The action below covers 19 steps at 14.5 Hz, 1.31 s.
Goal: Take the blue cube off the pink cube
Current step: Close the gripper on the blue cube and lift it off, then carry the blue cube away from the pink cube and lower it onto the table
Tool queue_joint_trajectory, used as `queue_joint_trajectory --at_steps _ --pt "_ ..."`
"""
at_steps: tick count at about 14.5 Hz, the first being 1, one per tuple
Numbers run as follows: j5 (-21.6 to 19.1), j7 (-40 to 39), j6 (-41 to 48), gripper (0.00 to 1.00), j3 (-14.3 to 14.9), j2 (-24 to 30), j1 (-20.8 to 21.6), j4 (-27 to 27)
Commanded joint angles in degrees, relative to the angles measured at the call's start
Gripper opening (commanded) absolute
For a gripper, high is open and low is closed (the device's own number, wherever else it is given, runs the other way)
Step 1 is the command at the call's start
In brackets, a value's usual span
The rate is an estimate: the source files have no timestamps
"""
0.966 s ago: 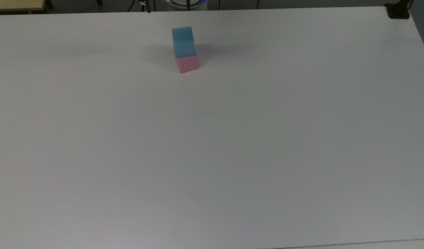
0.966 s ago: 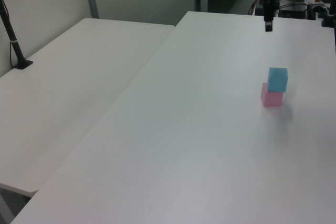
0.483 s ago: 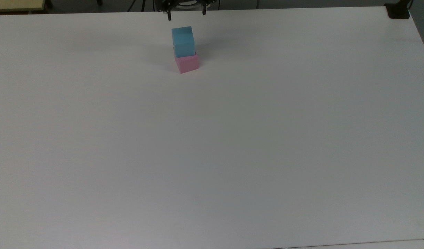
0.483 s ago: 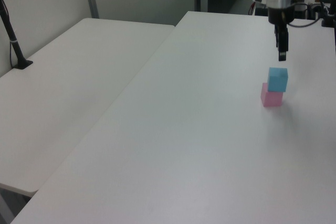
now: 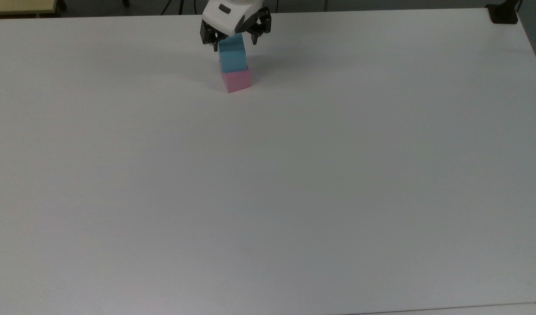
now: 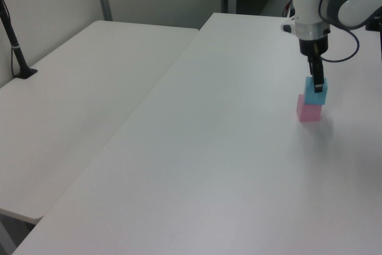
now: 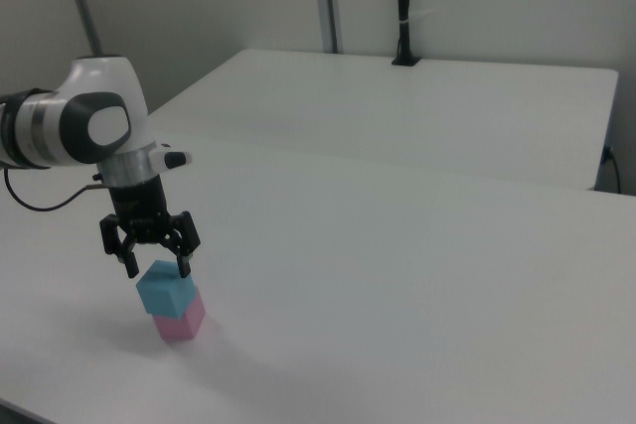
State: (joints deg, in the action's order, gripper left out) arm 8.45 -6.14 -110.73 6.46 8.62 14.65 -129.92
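At the far side of the white counter (image 5: 294, 175), the pincer (image 5: 234, 43) has come down a lot since a moment ago. Half a second back only its finger tips showed at the top view's far edge, above the blocks; now its white body is in plain sight and its two black fingers (image 7: 182, 263) hang on either side of the blue cube (image 5: 232, 56). The fingers are spread apart, with the top of the blue cube between them, and they are not squeezing it yet. The blue cube has not moved; it sits on top of the pink cube (image 5: 237, 80), a bit turned, just as before. The arm (image 7: 84, 131) bends over from the right view's left, and the pincer points straight down over the blocks. In the left view the pincer (image 6: 319, 85) reaches down in front of the blue cube (image 6: 312, 95), with the pink cube (image 6: 308, 111) under it.
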Motion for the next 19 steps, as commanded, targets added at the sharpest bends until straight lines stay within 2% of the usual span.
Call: queue_joint_trajectory --at_steps 1,2,3,4,6,9,12,13,16,19 --pt "1.8 -0.7 -2.5 0.76 0.5 -1.7 0.2 -0.9" --pt "1.8 -0.7 -2.6 0.48 0.5 -1.7 0.2 -0.9" --pt "1.8 -0.7 -2.1 0.28 0.4 -1.2 0.1 -0.7" --pt "1.7 -0.8 -1.8 0.21 0.7 -0.7 0.1 -0.5" --pt "1.1 -0.8 -0.8 0.20 1.1 1.2 0.0 -0.2" --pt "-0.8 -0.1 1.9 0.20 1.1 1.4 1.2 4.4" --pt "-5.1 3.2 2.2 0.21 1.1 -0.2 6.0 7.5" --pt "-5.7 7.4 2.1 0.21 0.9 -2.3 8.5 9.6" --pt "-7.7 12.1 1.6 0.21 0.5 -6.8 11.8 13.1" --pt "-9.5 18.1 1.4 0.21 0.5 -17.2 14.3 24.6"
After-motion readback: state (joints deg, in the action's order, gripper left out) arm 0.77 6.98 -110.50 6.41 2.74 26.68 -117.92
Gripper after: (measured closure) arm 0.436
